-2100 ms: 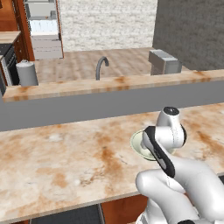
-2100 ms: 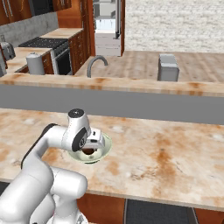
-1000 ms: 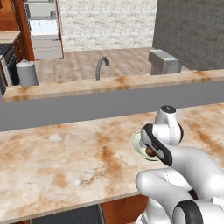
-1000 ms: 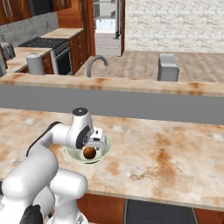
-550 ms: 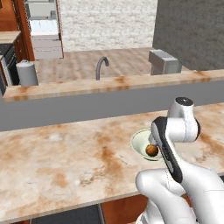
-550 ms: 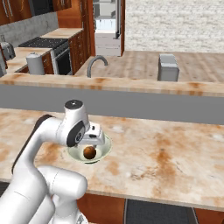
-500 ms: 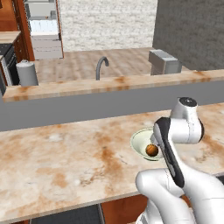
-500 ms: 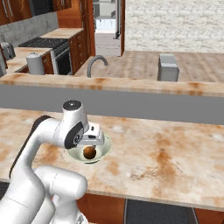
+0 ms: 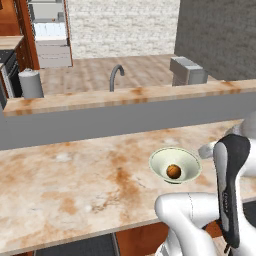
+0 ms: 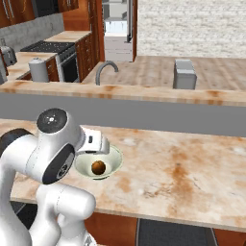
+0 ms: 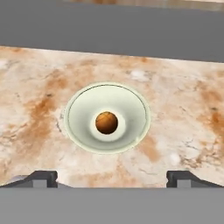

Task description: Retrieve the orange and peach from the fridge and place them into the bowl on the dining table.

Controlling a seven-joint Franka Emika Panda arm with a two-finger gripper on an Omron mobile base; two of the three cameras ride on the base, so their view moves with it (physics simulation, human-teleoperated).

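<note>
We see the small, mottled orange-brown ball of an orange (image 11: 106,122) resting at the bottom of the pale greenish-white flared bowl (image 11: 78,114), which stands on the beige marbled dining table (image 11: 183,118) blotched rusty orange. Our two-finger gripper (image 11: 112,177) hovers above the bowl, its dark tips spread wide and holding nothing. We can read no writing or brand anywhere.

I see the dining table (image 9: 65,185), a beige marbled stone top blotched rusty orange. Directly on it stands the bowl (image 9: 176,165), pale greenish-white, upright, about midway between the near and far edges. The orange (image 9: 173,171) sits at the bowl's centre. Behind the table rises the higher grey-fronted ledge (image 9: 125,117).
</note>
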